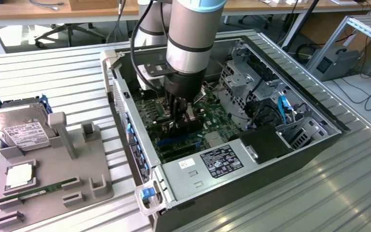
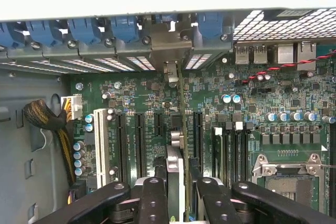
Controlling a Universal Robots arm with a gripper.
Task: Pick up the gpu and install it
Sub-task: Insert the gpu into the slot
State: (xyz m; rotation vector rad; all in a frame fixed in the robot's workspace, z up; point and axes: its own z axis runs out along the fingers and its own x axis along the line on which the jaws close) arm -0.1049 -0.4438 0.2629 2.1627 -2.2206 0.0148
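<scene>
My gripper (image 1: 181, 122) reaches down inside the open computer case (image 1: 314, 116), over the green motherboard (image 1: 218, 118). It is shut on the gpu (image 2: 181, 129), which the wrist view shows edge-on as a thin upright card between the black fingers (image 2: 153, 195). The card's silvery bracket (image 2: 170, 51) sits against the rear slot openings, under the row of blue latches (image 2: 123, 27). Its lower edge stands along the expansion slots (image 2: 139, 140); whether it is seated in one I cannot tell. In the exterior view the arm hides most of the card.
A grey parts holder (image 1: 50, 179) at the exterior view's left carries a hard drive (image 1: 18, 128), a green RAM stick (image 1: 37, 189) and a square chip (image 1: 19, 176). Inside the case are the power supply (image 1: 221, 162), a cable bundle (image 2: 47, 119) and the CPU socket (image 2: 286, 174).
</scene>
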